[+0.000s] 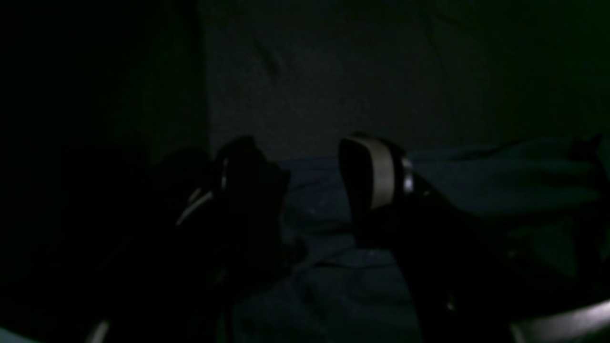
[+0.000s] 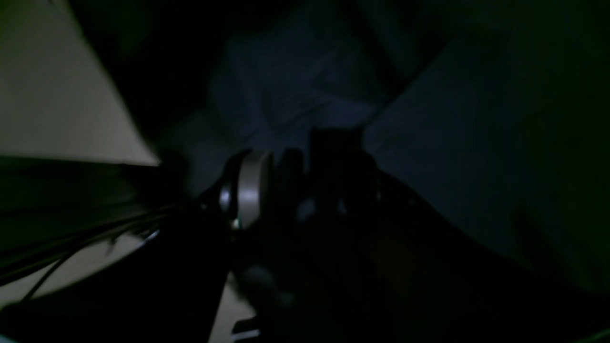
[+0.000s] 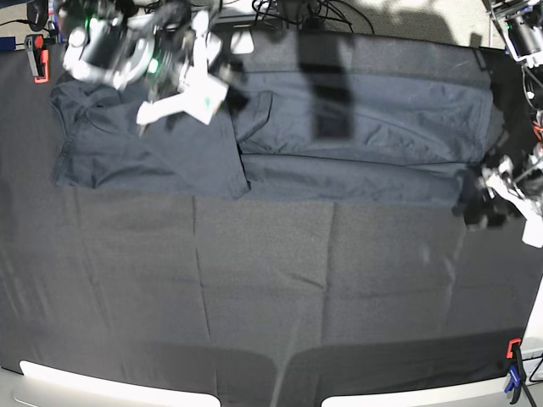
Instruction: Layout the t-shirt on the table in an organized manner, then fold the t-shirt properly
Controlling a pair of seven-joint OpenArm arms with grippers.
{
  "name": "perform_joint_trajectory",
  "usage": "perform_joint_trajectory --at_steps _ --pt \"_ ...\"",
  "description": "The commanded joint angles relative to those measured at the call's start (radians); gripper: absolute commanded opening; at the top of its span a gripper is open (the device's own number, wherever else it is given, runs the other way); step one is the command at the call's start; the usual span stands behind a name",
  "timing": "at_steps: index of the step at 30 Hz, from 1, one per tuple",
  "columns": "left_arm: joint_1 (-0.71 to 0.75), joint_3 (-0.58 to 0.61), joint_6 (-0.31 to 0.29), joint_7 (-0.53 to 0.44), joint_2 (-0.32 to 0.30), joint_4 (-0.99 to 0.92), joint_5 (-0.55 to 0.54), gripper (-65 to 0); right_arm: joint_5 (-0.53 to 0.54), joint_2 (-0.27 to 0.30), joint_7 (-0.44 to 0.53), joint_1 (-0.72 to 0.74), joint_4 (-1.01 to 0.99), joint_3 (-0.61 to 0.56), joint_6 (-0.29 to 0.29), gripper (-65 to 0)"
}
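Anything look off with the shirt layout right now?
Yes. The t-shirt lies stretched sideways along the table's far edge, not centred. Its part on the base view's left is doubled over into a thick slab with an uneven lower edge. The cloth looks intact, with nothing spilled.

Right end effector motion-blurred — wrist views nearly black.

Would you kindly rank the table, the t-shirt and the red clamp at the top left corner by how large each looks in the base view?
Largest to smallest:
1. table, filling almost the whole view
2. t-shirt, spread across the far part
3. red clamp, tiny at the corner
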Motion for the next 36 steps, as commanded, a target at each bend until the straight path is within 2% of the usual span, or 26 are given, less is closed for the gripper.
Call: perform_joint_trajectory --at_steps 1,7,9,16,20,29,32,36 --pt "0.008 -0.019 -0.001 -0.024 -0.027 0.017 -0.017 -35.7 0.007 0.008 0.019 0.013 0.019 0.017 -0.007 -41.0" --pt "0.125 -0.074 0.016 -0.054 -0.026 0.017 -0.017 -35.7 0.008 0.008 0.05 0.029 0.019 0.111 -0.008 -41.0" --pt "0.156 -0.072 0.039 -0.063 -0.023 0.015 -0.017 -35.7 0.012 0.008 0.066 0.03 0.019 0.14 -0.008 -41.0" --pt "0.167 -0.071 0.052 -0.098 -0.01 -0.098 -0.05 -35.7 0.012 0.008 0.066 0.029 0.019 0.173 -0.008 -41.0" --pt "0.166 -0.071 0.006 -0.099 -0.01 -0.169 -0.134 -35.7 0.012 0.008 0.066 0.029 0.019 0.173 -0.008 -41.0" --pt "0.131 -0.071 -0.042 -0.09 -0.01 -0.186 -0.201 -35.8 0.04 0.008 0.06 0.029 0.019 0.173 -0.008 -41.0" --pt "0.113 -0.071 -0.042 -0.065 -0.001 -0.189 -0.188 -35.8 0.064 0.008 0.053 0.029 0.019 0.173 -0.008 -41.0" --pt "0.089 -0.071 -0.041 -0.073 0.015 -0.232 -0.111 -35.7 0.063 0.008 0.048 0.029 0.019 0.173 -0.008 -41.0"
